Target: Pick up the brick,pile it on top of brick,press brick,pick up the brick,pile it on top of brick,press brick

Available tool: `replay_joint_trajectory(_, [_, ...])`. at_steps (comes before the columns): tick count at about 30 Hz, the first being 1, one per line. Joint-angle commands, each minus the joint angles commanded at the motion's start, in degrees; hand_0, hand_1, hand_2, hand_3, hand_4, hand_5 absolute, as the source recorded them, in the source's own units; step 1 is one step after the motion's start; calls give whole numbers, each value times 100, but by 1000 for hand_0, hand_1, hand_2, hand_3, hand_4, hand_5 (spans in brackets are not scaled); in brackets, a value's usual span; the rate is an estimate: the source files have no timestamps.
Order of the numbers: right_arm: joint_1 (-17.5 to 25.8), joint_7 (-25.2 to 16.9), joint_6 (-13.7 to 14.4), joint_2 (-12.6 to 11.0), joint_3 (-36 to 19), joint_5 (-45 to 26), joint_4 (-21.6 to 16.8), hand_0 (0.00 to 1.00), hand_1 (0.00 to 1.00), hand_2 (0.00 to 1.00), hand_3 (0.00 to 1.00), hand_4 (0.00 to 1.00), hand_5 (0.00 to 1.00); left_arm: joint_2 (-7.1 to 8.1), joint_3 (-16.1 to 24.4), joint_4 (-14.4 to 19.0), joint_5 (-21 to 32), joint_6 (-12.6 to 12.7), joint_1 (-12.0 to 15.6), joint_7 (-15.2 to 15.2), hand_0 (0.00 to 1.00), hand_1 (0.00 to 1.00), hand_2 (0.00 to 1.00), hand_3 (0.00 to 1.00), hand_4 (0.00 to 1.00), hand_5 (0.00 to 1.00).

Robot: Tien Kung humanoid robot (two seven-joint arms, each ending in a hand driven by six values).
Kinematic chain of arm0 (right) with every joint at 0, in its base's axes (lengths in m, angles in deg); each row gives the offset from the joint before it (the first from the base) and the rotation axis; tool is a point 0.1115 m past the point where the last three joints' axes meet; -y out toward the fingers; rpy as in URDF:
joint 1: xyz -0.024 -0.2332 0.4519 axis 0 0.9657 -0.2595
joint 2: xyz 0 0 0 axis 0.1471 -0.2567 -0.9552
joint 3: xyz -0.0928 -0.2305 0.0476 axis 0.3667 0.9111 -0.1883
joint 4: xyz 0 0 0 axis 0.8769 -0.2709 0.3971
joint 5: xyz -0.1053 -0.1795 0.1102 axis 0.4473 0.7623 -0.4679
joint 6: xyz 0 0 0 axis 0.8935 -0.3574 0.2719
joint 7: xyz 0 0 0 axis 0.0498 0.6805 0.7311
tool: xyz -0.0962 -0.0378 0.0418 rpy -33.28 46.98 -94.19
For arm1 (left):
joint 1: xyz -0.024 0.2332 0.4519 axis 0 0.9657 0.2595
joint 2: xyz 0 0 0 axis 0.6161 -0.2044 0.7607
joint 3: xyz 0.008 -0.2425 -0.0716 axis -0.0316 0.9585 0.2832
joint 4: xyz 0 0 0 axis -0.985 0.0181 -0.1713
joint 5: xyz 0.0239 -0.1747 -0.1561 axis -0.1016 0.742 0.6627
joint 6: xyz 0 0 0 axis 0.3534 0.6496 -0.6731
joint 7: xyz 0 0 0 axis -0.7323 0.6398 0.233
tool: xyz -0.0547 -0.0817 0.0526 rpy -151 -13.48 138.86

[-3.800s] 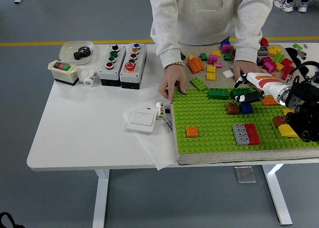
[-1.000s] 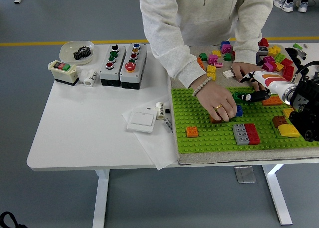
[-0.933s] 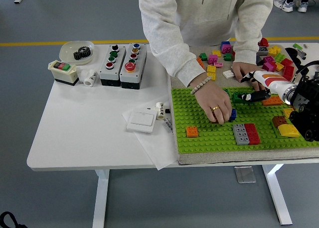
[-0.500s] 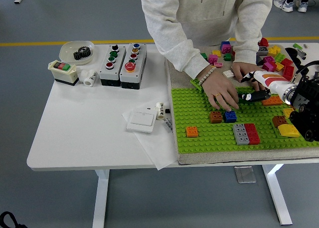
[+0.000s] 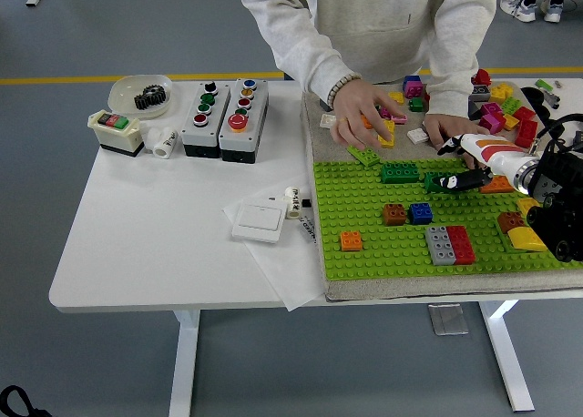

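Head view: the person's hand [image 5: 366, 116] has withdrawn from the green baseplate [image 5: 364, 228] to the loose bricks beyond it, leaving brown brick [image 5: 393, 214] and blue brick [image 5: 420, 212] side by side. Right hand [image 5: 453, 180] stays open by a dark green brick [image 5: 437, 181].

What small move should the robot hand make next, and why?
Probably grasp the dark green brick with the right hand, then carry it to the left and lower it onto the green brick beside it: that brick's top is free, and the person's hand is away over the loose bricks.
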Motion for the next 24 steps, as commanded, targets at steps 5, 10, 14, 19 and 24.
replay_joint_trajectory(5, [-27,-50,27,-58,182,-173,-61,798,770,778,734,814,504,-2,18,-8,-25,-2,30,1,780,760,762,597,663,596])
replay_joint_trajectory(10, [-5,-129,26,-122,447,-314,-154,798,767,776,732,814,503,-7,36,-17,-37,4,64,-3,780,759,760,597,664,597])
replay_joint_trajectory(14, [35,-134,3,-131,541,-278,-200,797,764,770,723,814,502,-11,50,-19,-63,2,75,-4,777,758,760,598,664,596])
replay_joint_trajectory(19, [86,-81,4,-137,524,-295,-153,797,759,764,715,814,504,-10,32,-13,-47,6,49,-6,777,759,760,598,665,596])
replay_joint_trajectory(24, [127,-27,-6,-152,402,-217,-103,797,759,764,715,814,504,-10,16,-7,-24,11,18,-8,777,759,760,598,665,596])
